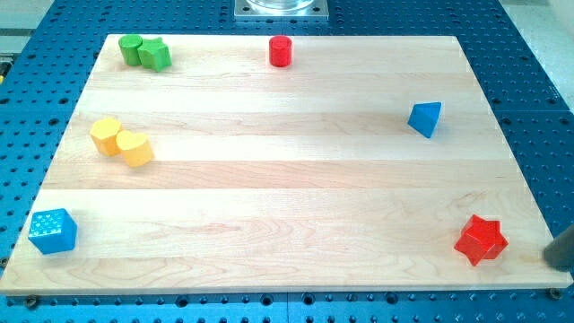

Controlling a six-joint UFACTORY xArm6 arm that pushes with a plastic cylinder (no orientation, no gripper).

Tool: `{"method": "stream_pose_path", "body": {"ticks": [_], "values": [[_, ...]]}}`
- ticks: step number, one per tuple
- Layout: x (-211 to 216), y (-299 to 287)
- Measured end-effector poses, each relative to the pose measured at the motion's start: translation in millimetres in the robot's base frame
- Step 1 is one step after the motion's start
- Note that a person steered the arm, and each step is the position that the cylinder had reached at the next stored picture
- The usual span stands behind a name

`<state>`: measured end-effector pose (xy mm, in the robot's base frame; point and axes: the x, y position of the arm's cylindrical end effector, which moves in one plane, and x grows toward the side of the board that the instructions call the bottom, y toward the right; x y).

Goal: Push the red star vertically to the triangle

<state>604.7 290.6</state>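
The red star (481, 240) lies near the board's bottom right corner. The blue triangle (426, 118) sits above it, towards the view's right, slightly left of the star. My tip (552, 256) shows as a dark rod end at the view's right edge, just right of the red star and a little lower, apart from it, over the board's edge.
A red cylinder (281, 51) stands at the top middle. A green cylinder (132, 48) and a green star (156, 55) touch at the top left. Two yellow blocks (107, 136) (135, 149) touch at the left. A blue cube (52, 231) sits at the bottom left of the wooden board (287, 188).
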Motion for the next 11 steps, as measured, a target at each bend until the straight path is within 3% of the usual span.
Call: {"method": "stream_pose_path", "body": {"ticks": [5, 7, 8, 9, 10, 11], "values": [[-15.4, -11.3], [-46.4, -84.8], [-56.0, -92.6], [-28.0, -13.7], [9.4, -102.8], [-61.7, -190.2]]}}
